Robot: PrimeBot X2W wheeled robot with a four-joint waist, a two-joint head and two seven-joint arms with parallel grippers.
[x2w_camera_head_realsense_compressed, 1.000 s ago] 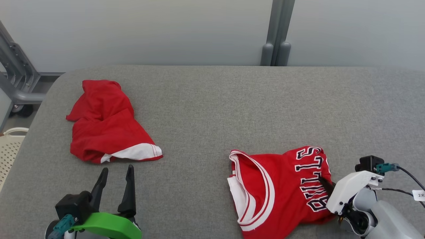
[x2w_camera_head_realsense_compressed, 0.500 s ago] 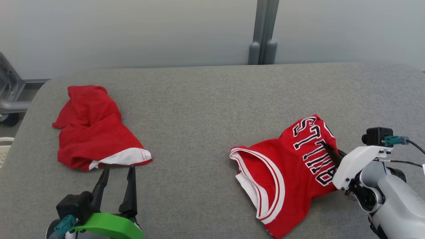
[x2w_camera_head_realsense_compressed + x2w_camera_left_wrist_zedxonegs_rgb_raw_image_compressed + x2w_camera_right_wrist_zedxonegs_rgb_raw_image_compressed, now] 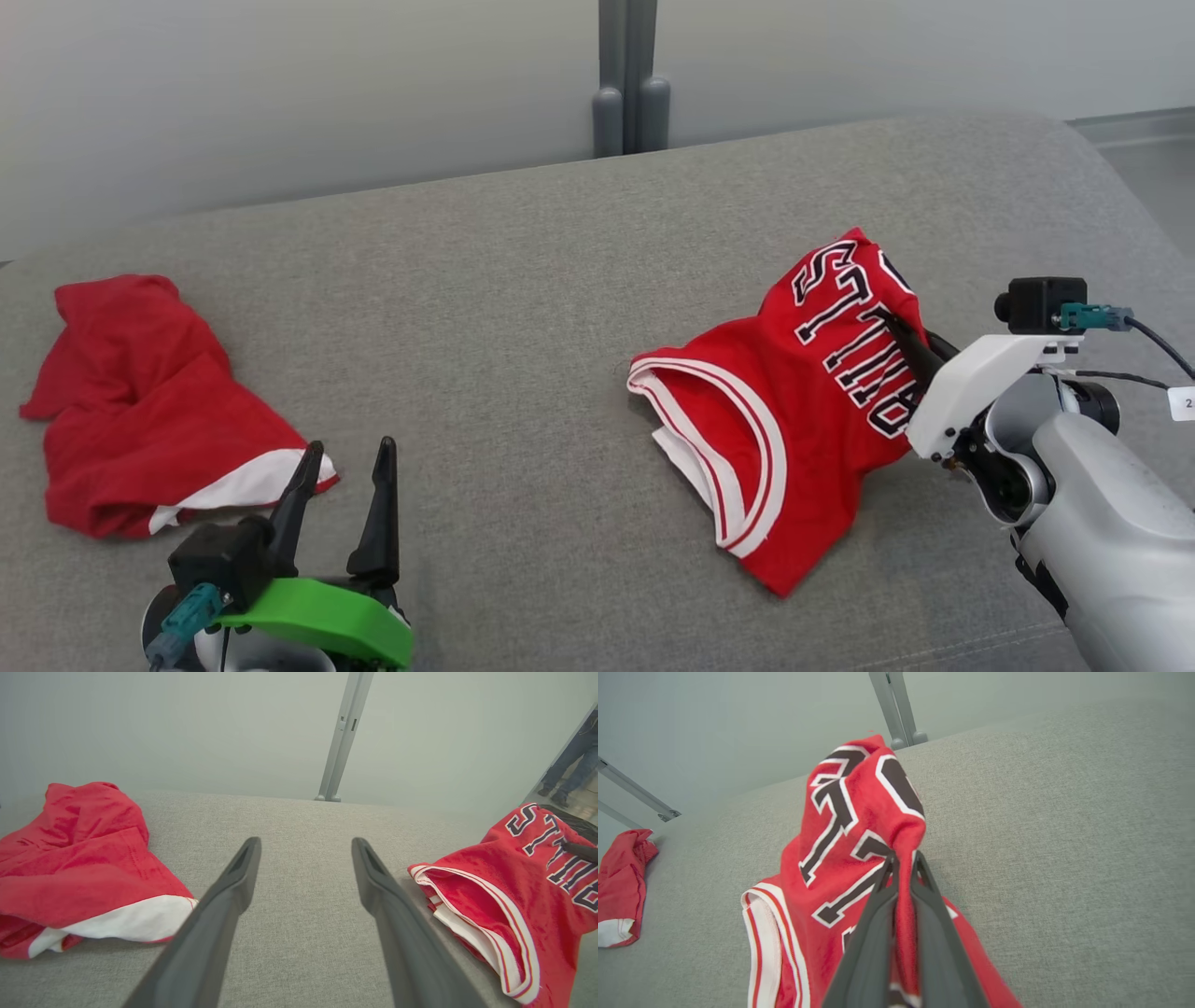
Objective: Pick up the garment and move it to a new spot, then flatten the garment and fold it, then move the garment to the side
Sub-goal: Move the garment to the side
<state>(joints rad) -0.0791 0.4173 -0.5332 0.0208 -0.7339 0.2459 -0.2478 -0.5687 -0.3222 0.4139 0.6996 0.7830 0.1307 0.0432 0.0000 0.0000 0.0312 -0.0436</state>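
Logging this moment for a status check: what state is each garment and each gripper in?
jersey: crumpled, one bunched fold pinched and raised, the rest lying on the grey surface.
plain red garment: crumpled heap, lying free, untouched.
left gripper: open, holding nothing.
right gripper: shut on the jersey.

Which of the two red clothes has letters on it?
The jersey on the right, pinched in the right gripper, has big black-and-white letters. The other red garment, lying on the left, is plain with just a white band.
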